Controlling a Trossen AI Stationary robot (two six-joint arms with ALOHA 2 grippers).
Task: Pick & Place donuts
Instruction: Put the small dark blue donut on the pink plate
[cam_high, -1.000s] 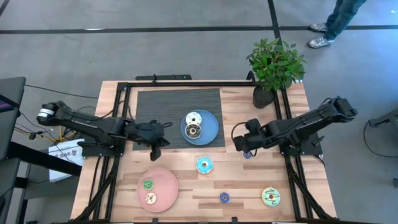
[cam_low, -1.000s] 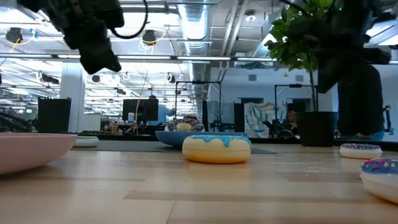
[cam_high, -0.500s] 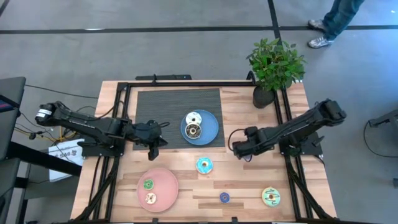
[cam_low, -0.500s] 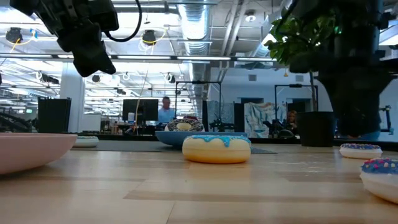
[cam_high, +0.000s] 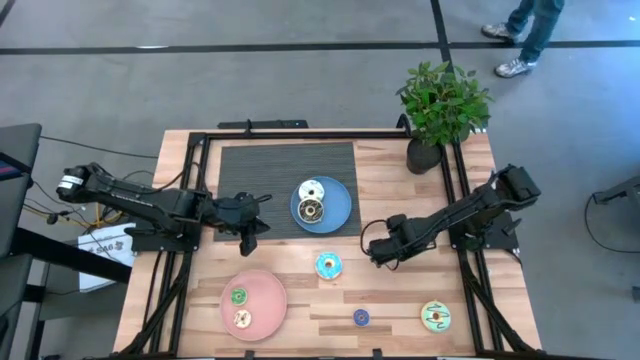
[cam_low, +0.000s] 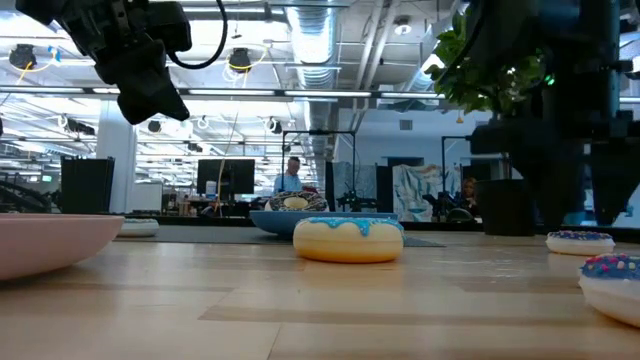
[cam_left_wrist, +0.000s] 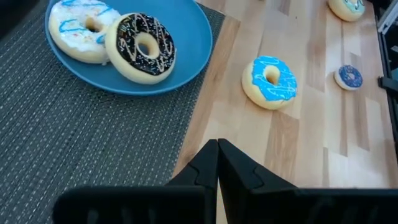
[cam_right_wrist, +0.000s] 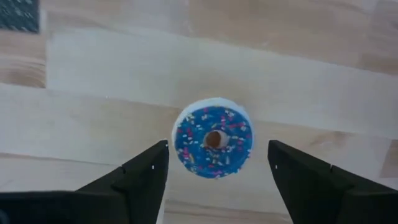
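Grey floor (cam_high: 250, 80) surrounds the table; ceiling ducts (cam_low: 320, 25) and monitors (cam_low: 225, 178) beyond.

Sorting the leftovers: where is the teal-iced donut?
In the high view the teal-iced donut lies on bare wood mid-table, just below the blue plate, left of the open right gripper.

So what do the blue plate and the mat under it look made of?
The blue plate looks like smooth moulded plastic with a matte, even colour, though glazed ceramic can't be ruled out. The mat looks like woven vinyl or fabric, shown by its fine grey ribbed weave.
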